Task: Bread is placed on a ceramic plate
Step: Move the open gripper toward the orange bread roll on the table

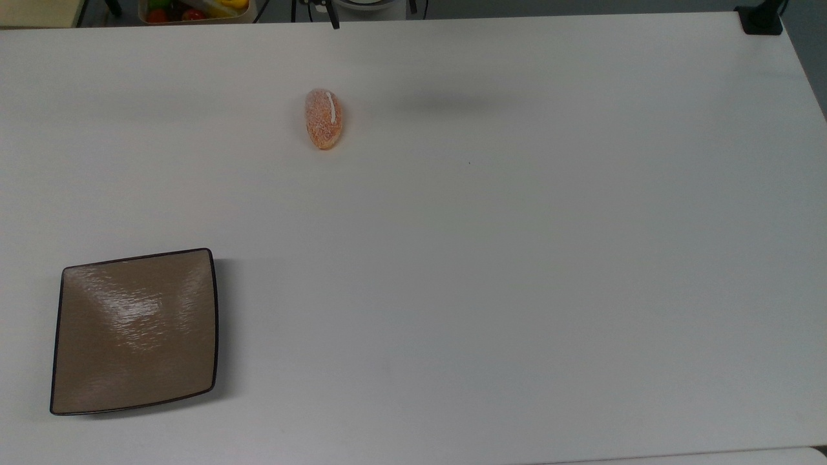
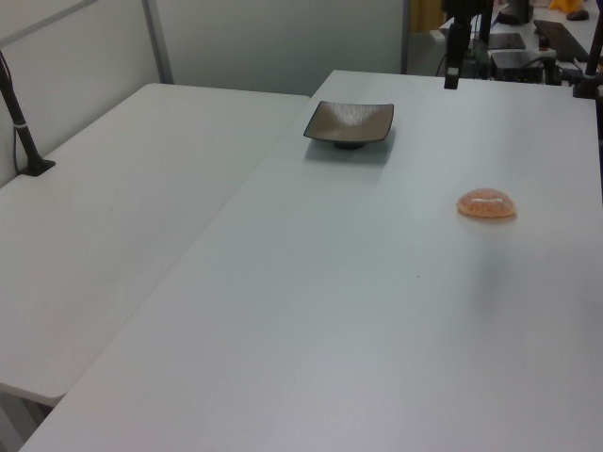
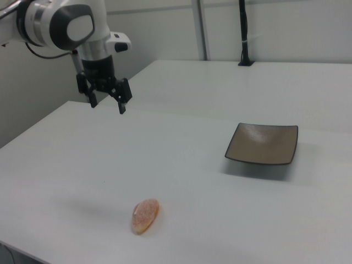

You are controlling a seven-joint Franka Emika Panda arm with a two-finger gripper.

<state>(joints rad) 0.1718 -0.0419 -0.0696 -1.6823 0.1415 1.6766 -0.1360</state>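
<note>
Gripper (image 3: 108, 103): fingers spread, empty, above the white table (image 3: 220, 220), far from bread (image 3: 145, 215) in the right view. Bread: on the table, well apart from ceramic plate (image 3: 263, 144). No readable labels or writing.

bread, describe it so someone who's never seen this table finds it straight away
On the wide white table, look toward the far edge in the top view, well away from the square tan plate at the top view's lower left. The bread lies there alone: a small oval orange-brown loaf with a white slit on top.
</note>
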